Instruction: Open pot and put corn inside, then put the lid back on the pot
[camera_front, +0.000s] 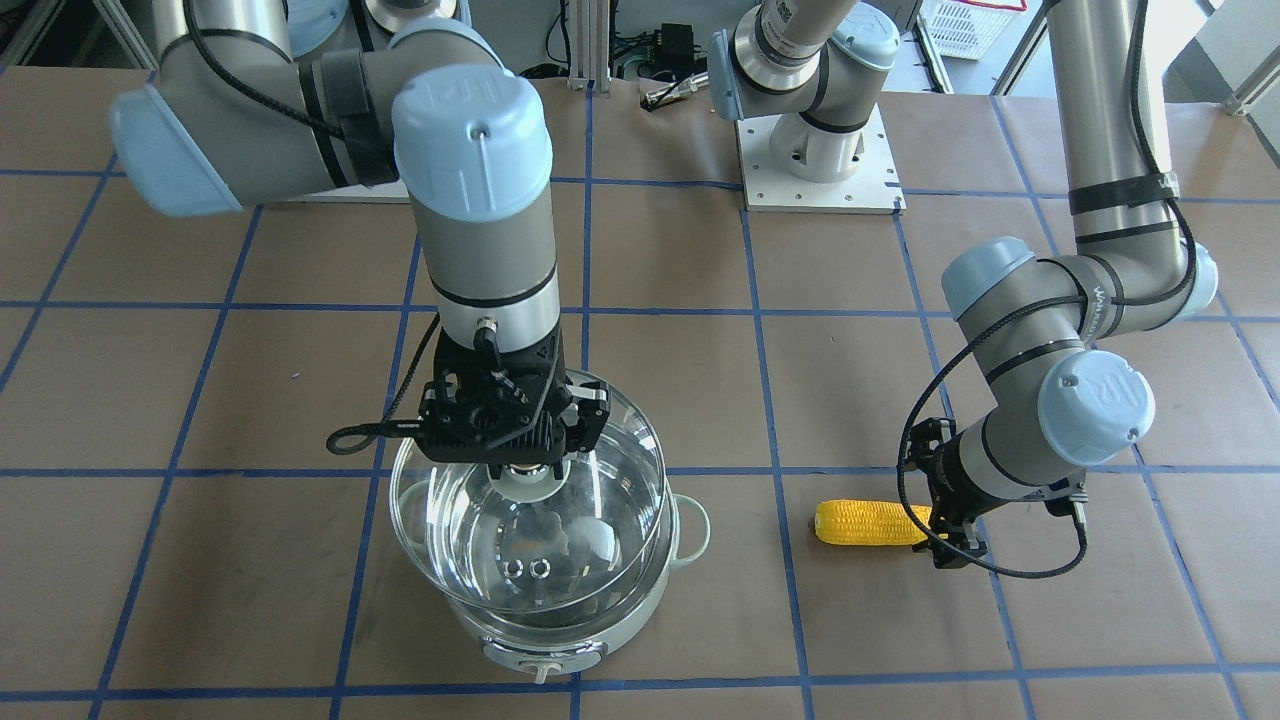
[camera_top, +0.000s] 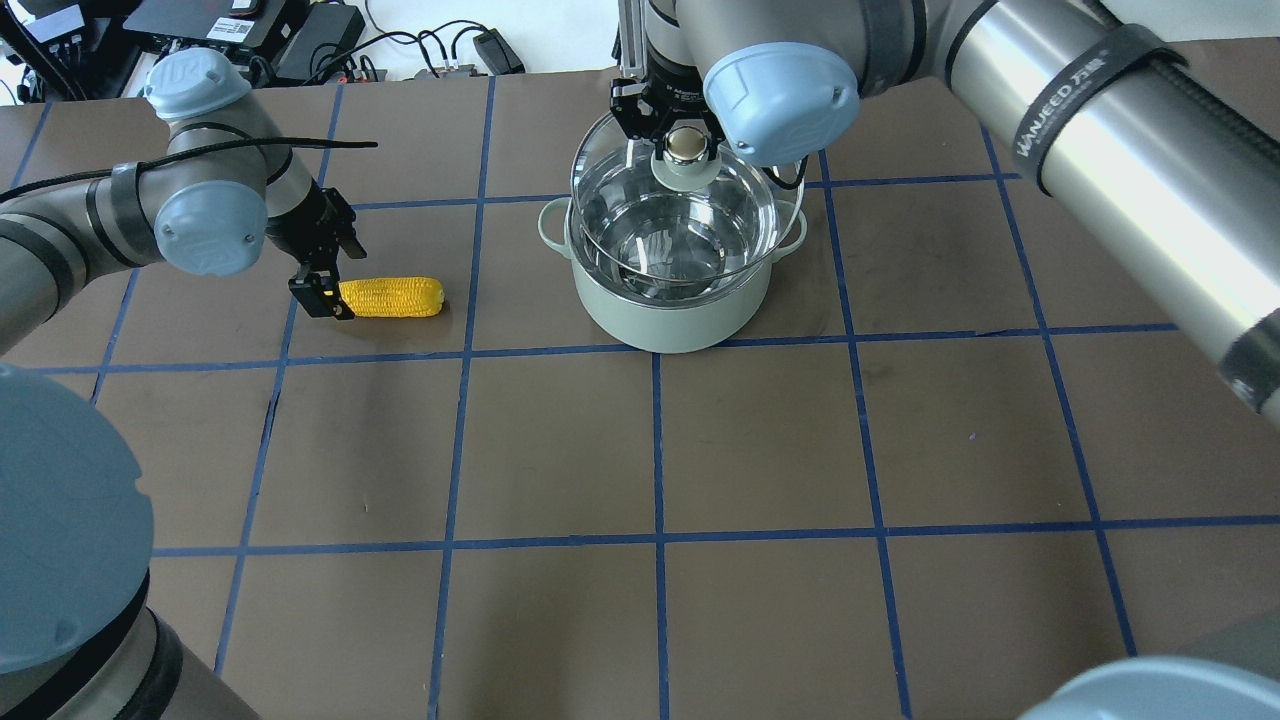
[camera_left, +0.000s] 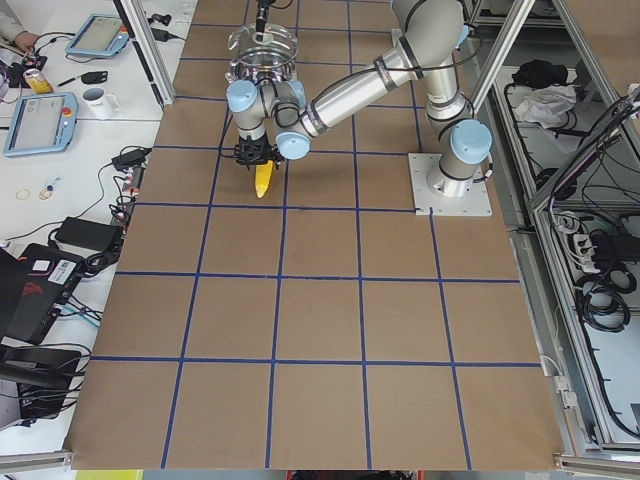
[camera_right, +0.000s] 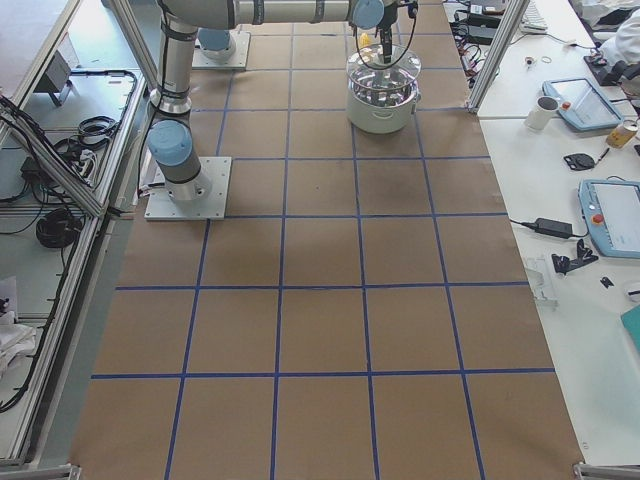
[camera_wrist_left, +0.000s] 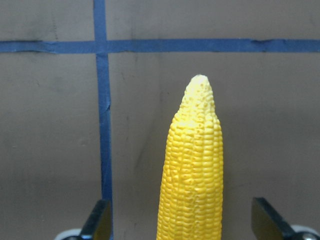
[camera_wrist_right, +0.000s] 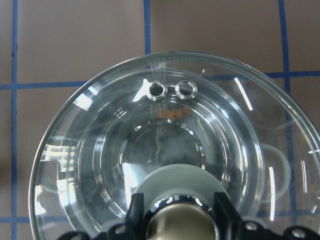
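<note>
The mint-green pot (camera_top: 670, 310) stands on the table, also in the front view (camera_front: 560, 640). My right gripper (camera_top: 685, 145) is shut on the beige knob (camera_wrist_right: 180, 225) of the glass lid (camera_top: 670, 215) and holds it tilted just above the pot's rim (camera_front: 530, 530). The yellow corn (camera_top: 392, 297) lies flat on the table to the pot's left. My left gripper (camera_top: 325, 295) is open, low at the corn's thick end. Its fingers (camera_wrist_left: 97, 222) straddle the cob (camera_wrist_left: 192, 175) with a gap on each side.
The table is brown paper with a blue tape grid (camera_top: 655, 440). The arm bases' white plate (camera_front: 815, 165) sits at the robot side. Cables and electronics (camera_top: 300, 40) lie past the far edge. The pot's front knob (camera_front: 543, 670) faces the operators' side.
</note>
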